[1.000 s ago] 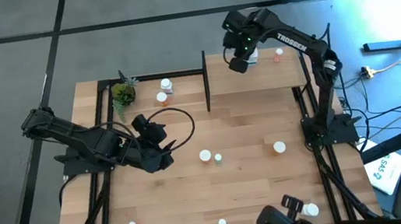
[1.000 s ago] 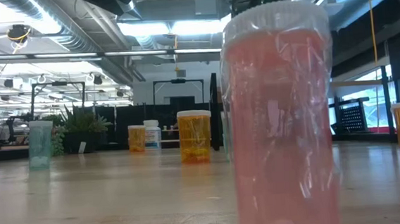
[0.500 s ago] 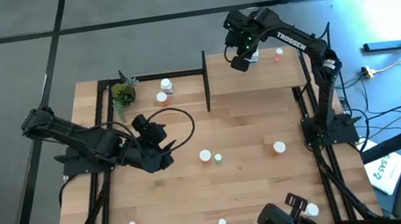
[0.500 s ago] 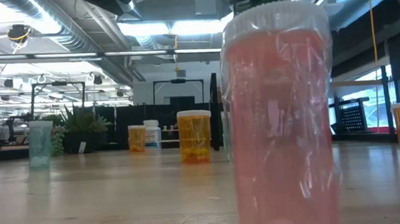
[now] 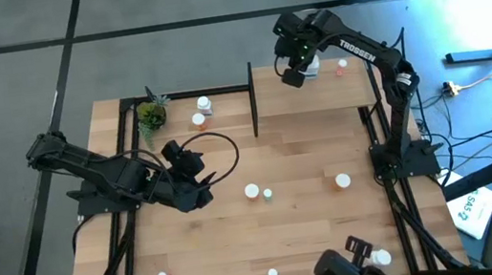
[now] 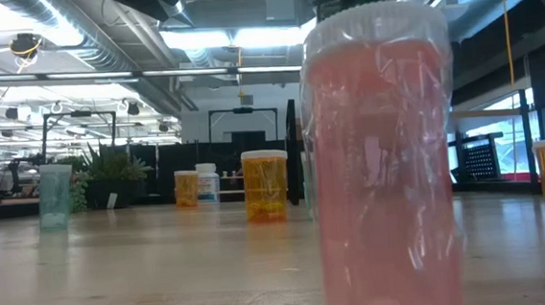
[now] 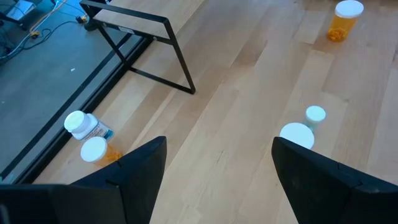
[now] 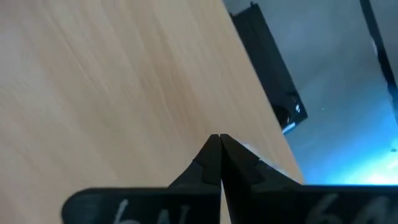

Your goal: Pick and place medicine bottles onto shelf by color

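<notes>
Room: grey floor around the table (image 5: 317, 233); an open hall with ceiling lights and black frames shows behind it in the low view.
Table: pale wood with black rails along its side edges; the widest bare stretch lies between the centre and the 6 o'clock edge.
Shelf: the raised light board (image 5: 317, 97) sits at the table's 1 o'clock corner, with a black upright at its inner end.
Left gripper (image 5: 198, 194): hovers fairly high at about 9 o'clock of centre, fingers spread wide and holding nothing; bare wood shows between them in the wrist view.
Right gripper (image 5: 293, 78): over the shelf's far inner part, fingers pressed together with nothing between them, just beside a white bottle (image 5: 311, 69).
Bottles on shelf: a small pinkish one (image 5: 343, 66) stands near the far edge.
Bottles on table: two (image 5: 202, 111) at 11 o'clock beside a plant (image 5: 151, 115); a white cap (image 5: 252, 192) and a small green one (image 5: 268, 194) at centre; an orange one (image 5: 342, 180) at 3 o'clock; several along the 6 o'clock edge.
Near the low camera: a pink bottle (image 6: 384, 164) fills the view.
Writing: white lettering on the right arm (image 5: 356, 49), reading "TROSSEN".
</notes>
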`<action>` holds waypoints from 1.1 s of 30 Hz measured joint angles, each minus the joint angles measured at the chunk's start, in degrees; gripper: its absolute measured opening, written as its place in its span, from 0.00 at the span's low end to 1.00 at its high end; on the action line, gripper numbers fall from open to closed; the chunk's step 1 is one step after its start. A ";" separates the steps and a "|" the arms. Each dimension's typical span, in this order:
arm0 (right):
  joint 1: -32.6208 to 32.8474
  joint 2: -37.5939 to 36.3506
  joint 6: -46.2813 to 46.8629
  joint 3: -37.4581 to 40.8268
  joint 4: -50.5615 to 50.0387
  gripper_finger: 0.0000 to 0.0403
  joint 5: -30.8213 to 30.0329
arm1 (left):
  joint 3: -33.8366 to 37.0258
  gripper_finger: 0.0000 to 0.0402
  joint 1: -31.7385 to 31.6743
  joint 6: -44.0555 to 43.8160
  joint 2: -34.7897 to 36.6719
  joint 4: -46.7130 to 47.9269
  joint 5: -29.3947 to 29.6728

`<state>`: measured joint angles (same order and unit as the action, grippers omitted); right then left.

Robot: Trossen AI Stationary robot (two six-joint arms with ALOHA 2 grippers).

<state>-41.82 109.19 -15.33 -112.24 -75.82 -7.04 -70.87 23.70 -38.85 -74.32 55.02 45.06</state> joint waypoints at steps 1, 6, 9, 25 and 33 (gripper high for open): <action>0.01 0.00 -0.01 -0.01 0.77 0.01 0.01 | 0.00 0.71 0.00 0.00 0.00 0.00 0.00; -0.09 0.00 -0.39 -0.01 2.23 0.01 -3.07 | -0.02 0.71 0.00 0.00 0.00 0.00 0.00; -0.73 0.00 -1.72 -0.01 1.34 0.01 -3.13 | 0.00 0.71 0.01 -0.03 0.00 0.00 0.01; -2.38 -0.09 -7.67 -0.01 -1.87 0.01 -0.86 | 0.00 0.71 0.00 -1.07 0.00 0.00 0.01; -2.64 -0.09 -7.50 -0.01 -3.62 0.01 -0.90 | 0.00 0.71 0.00 -1.07 0.00 0.00 0.00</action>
<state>-44.47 109.10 -22.83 -112.25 -79.44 -7.94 -70.87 23.70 -39.92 -74.32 55.02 45.06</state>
